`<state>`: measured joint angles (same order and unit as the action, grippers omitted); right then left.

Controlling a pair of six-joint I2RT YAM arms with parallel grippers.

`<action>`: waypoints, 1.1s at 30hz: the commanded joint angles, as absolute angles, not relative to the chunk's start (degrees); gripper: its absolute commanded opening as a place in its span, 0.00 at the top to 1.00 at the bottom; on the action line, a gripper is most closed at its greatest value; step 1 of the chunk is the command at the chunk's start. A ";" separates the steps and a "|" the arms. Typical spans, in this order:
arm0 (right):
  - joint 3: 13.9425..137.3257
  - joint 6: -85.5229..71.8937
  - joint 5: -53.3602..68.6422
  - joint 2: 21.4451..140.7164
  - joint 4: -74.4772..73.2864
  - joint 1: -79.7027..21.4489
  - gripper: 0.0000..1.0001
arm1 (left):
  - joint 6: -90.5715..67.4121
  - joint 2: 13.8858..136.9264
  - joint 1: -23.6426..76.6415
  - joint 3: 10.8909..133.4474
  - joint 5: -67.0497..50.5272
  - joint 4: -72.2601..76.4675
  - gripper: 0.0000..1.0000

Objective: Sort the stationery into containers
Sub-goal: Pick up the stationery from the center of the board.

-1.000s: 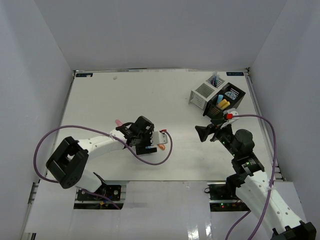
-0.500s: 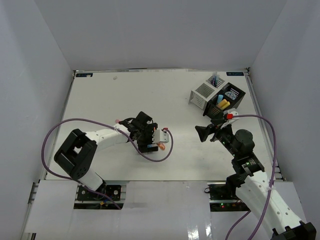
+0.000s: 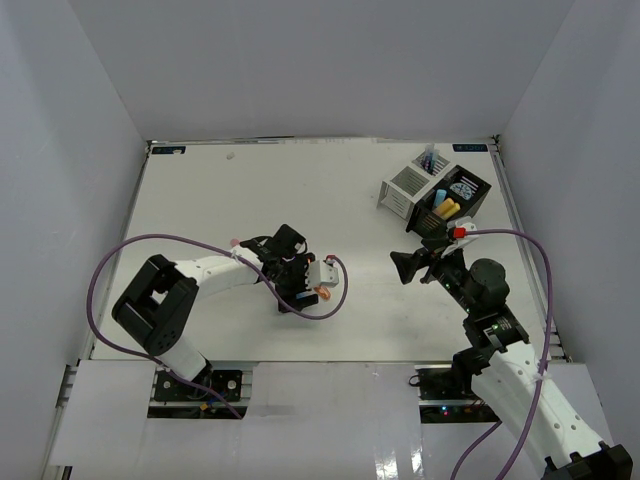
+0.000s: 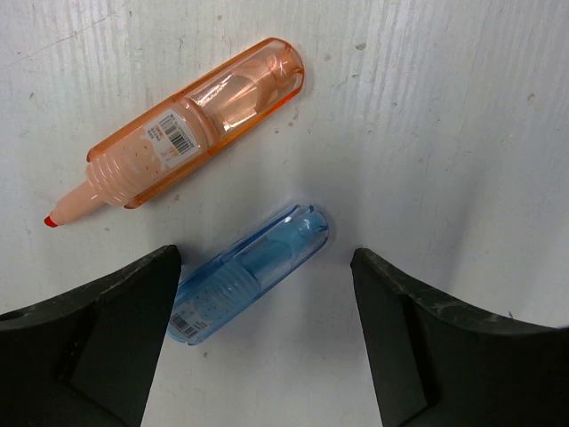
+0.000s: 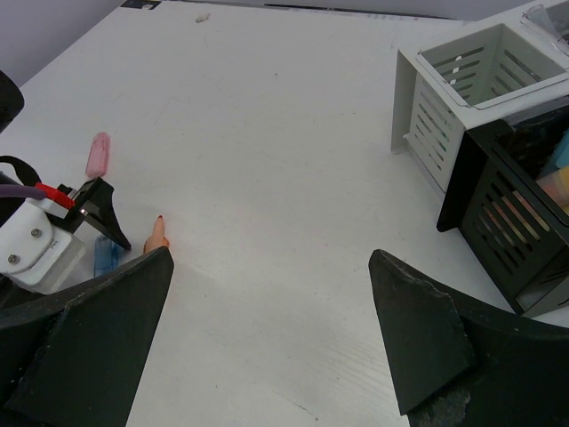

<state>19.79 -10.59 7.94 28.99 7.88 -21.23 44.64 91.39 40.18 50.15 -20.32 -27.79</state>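
L. gripper (image 4: 265, 264) hangs low over the white table (image 4: 462, 133), jaws spread wide and grasping nothing. A blue marker (image 4: 249, 283) lies flat btwn the two fingers, slanted. Its labelled end sits just beside the finger on the wrist view's left, and its clear cap end points up-right w/ a plain gap to the other finger. Just beyond lies an orange marker (image 4: 182, 138), roughly parallel (red tip at its lower-left end), outside the jaws and apart from the blue one. A pink marker (image 5: 97, 153) lies near, on the far side of the L. arm. R. gripper (image 5: 271, 267) hovers mid-table, jaws likewise spread and empty, well apart from those markers. White box (image 5: 453, 89) and black box (image 5: 507, 205) stand side by side at the far right corner, w/ a yellow marker (image 3: 448, 208) standing in the black one.
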 commanded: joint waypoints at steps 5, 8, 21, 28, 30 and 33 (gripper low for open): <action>19.86 -11.16 8.00 28.83 10.55 -21.27 0.03 | 39.38 91.32 40.08 49.75 -21.53 -32.26 0.16; 19.78 -11.16 7.91 28.57 10.46 -21.27 0.03 | 37.18 92.11 40.08 49.31 -20.92 -32.78 0.22; 19.78 -11.16 7.82 28.83 10.46 -21.27 0.03 | 27.78 91.24 39.99 49.39 -20.22 -32.61 0.49; 19.95 -11.25 7.74 30.06 10.37 -21.27 0.03 | 23.03 84.21 39.99 48.43 -21.18 -30.50 0.64; 19.95 -11.16 7.47 30.23 10.37 -21.18 0.03 | 20.58 82.80 39.99 47.55 -20.22 -28.66 0.71; 20.04 -11.25 7.38 30.58 10.37 -21.18 0.03 | 18.55 81.21 39.99 46.32 -19.86 -27.25 0.77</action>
